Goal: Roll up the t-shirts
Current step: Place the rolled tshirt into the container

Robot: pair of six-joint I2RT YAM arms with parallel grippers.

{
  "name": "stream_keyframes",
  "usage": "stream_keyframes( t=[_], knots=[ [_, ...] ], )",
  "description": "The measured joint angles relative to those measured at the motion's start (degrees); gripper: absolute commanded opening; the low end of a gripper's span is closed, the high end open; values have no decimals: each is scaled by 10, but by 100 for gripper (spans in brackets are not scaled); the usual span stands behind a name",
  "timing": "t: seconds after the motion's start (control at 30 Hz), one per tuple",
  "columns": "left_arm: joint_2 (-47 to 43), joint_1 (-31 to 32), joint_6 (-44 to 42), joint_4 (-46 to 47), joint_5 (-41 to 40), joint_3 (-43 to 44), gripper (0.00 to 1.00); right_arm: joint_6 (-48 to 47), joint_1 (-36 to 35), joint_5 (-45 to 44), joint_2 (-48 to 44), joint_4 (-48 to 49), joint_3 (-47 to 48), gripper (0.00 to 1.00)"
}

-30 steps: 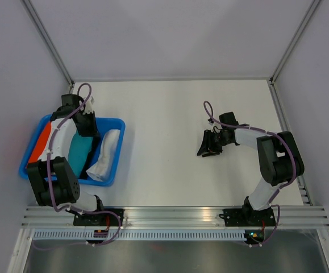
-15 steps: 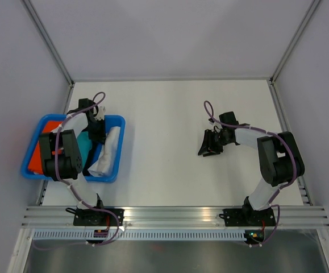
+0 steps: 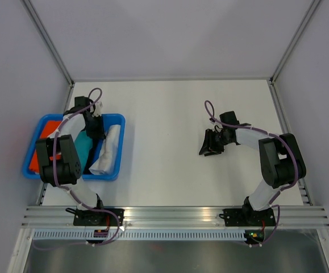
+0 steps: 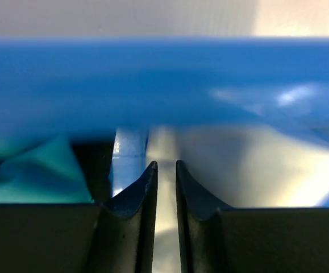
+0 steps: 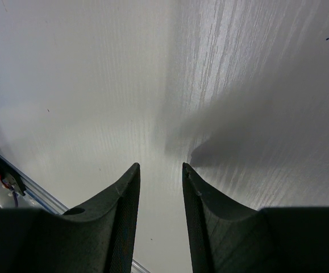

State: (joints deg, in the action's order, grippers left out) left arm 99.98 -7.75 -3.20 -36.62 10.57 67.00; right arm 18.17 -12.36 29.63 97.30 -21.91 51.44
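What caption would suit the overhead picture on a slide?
Left gripper reaches into the blue tray holding t-shirts; right gripper hovers open above the table.

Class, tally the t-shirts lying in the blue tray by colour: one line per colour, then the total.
Orange t-shirt: 1
Teal t-shirt: 1
White t-shirt: 1
Black t-shirt: 1
Total: 4

The left arm point(image 3: 59, 159) has lowered its gripper into the blue plastic tray point(image 3: 112, 117).
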Motion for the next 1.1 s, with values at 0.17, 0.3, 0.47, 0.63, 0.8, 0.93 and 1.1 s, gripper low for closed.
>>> stream_keyframes(
  t=[0.17, 0.3, 0.47, 0.63, 0.8, 0.93, 1.1],
  knots=[
    [-65, 0, 0, -12, -2, 11, 22, 0, 0, 0, 0, 0, 0, 42],
    [-87, 1, 0, -30, 6, 39, 18, -4, 0, 0, 0, -1, 2, 42],
    [-94, 23, 0, -44, 26, 52, 15, -7, 0, 0, 0, -4, 9, 42],
    [-67, 71, -1, -39, 37, 52, 14, -7, 0, 1, 1, -4, 11, 42],
    [-15, 74, -5, -21, 22, 52, 15, -9, 0, 0, 0, -4, 11, 42],
    [-3, 76, -8, -17, 15, 52, 18, -9, 0, 0, -1, -4, 11, 41],
    [-4, 87, -15, -20, 16, 68, 23, -10, 0, 0, -5, -4, 11, 42]
  ],
)
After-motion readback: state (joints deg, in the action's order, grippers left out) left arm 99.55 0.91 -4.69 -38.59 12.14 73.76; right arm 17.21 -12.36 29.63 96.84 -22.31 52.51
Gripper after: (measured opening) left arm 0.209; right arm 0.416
